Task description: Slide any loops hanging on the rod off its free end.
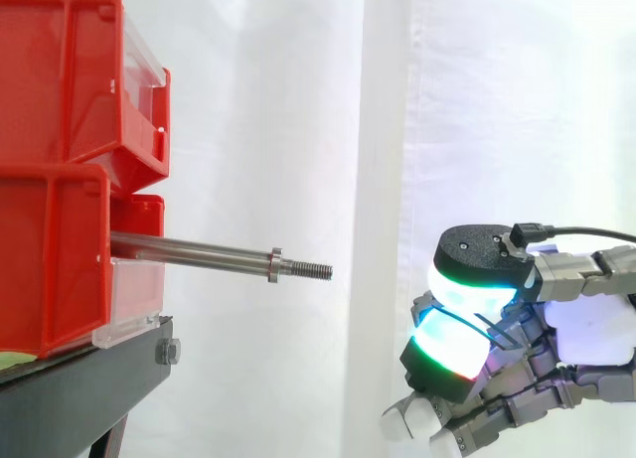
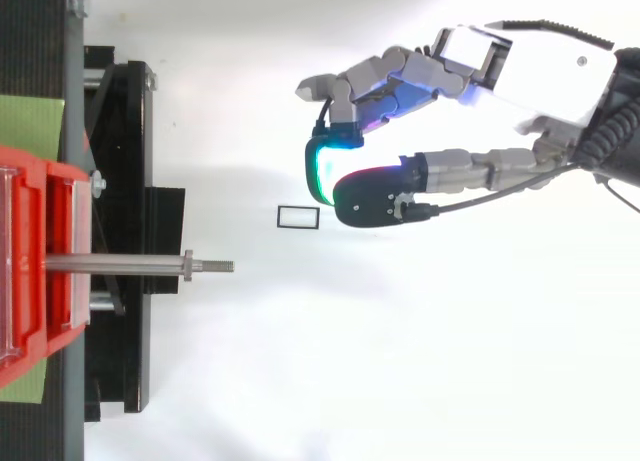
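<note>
The hand (image 2: 540,71) has its fingers (image 2: 318,171) curled, pads drawn close together, gripping a thin black loop. A small rectangular outline lies on the surface well below the fingertips, not touching them. Farther out, well apart from the fingers, the bare rod (image 1: 194,251) projects from the red bins (image 1: 60,160).

On my side view, two red bins (image 1: 60,90) are stacked at the left, and the upper one juts a little further out than the lower. Each has a clear panel (image 1: 134,299) on its front. They sit on a black stand (image 1: 84,393) with a bolt (image 1: 167,353) in its edge. A white curtain (image 1: 298,110) hangs behind. From above I make out something green (image 2: 30,126), perhaps a mat, under the bins.
</note>
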You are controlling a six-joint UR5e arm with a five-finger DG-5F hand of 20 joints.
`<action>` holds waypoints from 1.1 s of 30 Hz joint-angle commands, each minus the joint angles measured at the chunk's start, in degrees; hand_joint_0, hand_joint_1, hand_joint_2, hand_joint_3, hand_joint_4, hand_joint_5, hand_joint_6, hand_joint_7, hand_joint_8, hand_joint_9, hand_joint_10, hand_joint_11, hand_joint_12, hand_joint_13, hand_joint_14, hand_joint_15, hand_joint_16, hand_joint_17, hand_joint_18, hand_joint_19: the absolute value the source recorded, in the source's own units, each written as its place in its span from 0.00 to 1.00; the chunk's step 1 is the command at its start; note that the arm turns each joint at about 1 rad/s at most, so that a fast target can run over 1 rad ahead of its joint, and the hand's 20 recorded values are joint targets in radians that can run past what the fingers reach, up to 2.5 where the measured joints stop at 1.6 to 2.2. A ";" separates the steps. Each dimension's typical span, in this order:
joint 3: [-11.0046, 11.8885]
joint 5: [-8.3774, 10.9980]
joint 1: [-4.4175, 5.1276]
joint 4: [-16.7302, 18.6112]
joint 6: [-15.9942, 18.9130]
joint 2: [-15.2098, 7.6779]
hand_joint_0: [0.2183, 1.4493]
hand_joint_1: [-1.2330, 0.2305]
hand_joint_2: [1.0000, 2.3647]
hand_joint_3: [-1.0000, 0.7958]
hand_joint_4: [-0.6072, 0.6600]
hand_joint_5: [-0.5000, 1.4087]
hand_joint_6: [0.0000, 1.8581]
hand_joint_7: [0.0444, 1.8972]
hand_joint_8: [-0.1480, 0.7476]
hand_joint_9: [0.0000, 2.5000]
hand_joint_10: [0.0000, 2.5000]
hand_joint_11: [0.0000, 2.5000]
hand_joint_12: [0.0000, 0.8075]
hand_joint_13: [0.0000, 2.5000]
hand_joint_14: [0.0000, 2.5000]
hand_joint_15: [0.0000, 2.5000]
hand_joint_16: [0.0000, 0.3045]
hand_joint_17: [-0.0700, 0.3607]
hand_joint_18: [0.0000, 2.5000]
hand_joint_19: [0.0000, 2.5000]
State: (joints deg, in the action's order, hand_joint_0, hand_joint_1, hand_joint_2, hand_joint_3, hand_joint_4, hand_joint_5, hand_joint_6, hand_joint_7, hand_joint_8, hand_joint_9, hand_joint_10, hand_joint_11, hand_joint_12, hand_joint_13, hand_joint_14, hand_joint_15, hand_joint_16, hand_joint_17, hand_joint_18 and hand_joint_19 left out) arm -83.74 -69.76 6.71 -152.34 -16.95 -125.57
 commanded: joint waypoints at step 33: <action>-0.02 0.07 0.05 -0.06 -0.27 0.06 0.25 0.37 0.00 0.59 0.42 0.22 0.46 0.56 0.52 0.37 0.01 0.14 0.53 0.19 0.00 0.05 0.23 0.53 0.21 0.09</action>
State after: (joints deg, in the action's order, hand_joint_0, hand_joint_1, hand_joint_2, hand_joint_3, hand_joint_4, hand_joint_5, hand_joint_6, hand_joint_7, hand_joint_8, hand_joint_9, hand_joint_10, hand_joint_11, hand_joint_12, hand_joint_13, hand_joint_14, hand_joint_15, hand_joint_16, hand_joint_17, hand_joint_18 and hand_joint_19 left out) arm -83.76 -69.70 6.77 -152.40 -17.23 -125.52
